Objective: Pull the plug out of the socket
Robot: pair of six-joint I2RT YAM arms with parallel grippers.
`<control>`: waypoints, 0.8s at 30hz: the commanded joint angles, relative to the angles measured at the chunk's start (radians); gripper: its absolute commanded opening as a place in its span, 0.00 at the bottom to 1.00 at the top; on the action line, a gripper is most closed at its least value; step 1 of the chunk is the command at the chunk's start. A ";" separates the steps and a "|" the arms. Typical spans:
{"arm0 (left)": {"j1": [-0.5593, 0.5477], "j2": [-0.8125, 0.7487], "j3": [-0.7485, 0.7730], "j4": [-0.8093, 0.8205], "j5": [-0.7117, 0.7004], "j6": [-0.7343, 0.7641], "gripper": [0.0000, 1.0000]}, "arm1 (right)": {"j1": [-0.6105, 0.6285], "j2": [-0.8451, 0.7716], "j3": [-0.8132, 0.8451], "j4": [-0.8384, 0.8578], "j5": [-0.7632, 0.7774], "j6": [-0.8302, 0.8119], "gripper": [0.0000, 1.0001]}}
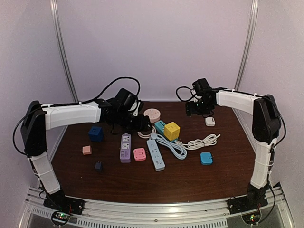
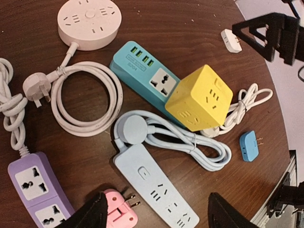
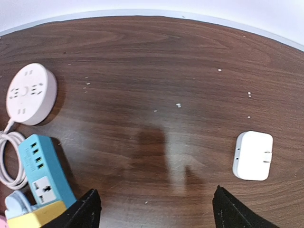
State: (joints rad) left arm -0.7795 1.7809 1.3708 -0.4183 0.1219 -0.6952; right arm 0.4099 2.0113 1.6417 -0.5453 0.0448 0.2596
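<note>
A white plug (image 3: 253, 156) lies flat on the brown table, prongs pointing right, to the right of my right gripper (image 3: 156, 206). That gripper is open over bare wood with nothing between its fingers. In the top view the white plug (image 1: 210, 121) sits just below the right gripper (image 1: 198, 110). My left gripper (image 2: 159, 211) hangs open above the light blue power strip (image 2: 156, 185), holding nothing. A yellow cube socket (image 2: 205, 97) rests on the end of a teal strip (image 2: 142, 66); I cannot tell if it is plugged in.
A round pink socket (image 2: 89, 21) with a coiled white cord, a purple strip (image 2: 35, 190), a pink plug (image 2: 118, 211) and a small blue plug (image 2: 248, 146) lie around the strips. A dark blue cube (image 1: 96, 133) and small plugs lie at the left.
</note>
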 commanded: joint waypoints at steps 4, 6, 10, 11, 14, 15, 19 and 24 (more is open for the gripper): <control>0.047 0.165 0.148 0.171 0.126 -0.051 0.80 | 0.052 -0.103 -0.088 0.046 -0.122 0.013 0.87; 0.056 0.211 0.197 0.196 0.142 -0.070 0.81 | 0.064 -0.126 -0.105 0.054 -0.134 0.015 0.88; 0.096 0.299 0.224 0.327 0.240 -0.161 0.79 | 0.081 -0.168 -0.134 0.063 -0.149 0.022 0.88; 0.103 0.322 0.235 0.362 0.264 -0.181 0.79 | 0.083 -0.175 -0.138 0.064 -0.151 0.023 0.88; 0.117 0.397 0.276 0.438 0.312 -0.238 0.75 | 0.090 -0.194 -0.151 0.066 -0.158 0.026 0.88; 0.120 0.417 0.288 0.458 0.324 -0.257 0.71 | 0.093 -0.198 -0.155 0.067 -0.158 0.026 0.88; 0.125 0.496 0.337 0.503 0.356 -0.324 0.49 | 0.106 -0.216 -0.156 0.063 -0.158 0.017 0.87; 0.125 0.578 0.411 0.529 0.381 -0.361 0.31 | 0.135 -0.213 -0.142 0.046 -0.164 -0.015 0.87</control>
State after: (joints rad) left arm -0.6525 2.3127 1.7058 0.0166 0.4492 -1.0031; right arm 0.5171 1.8233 1.4982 -0.4976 -0.1070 0.2684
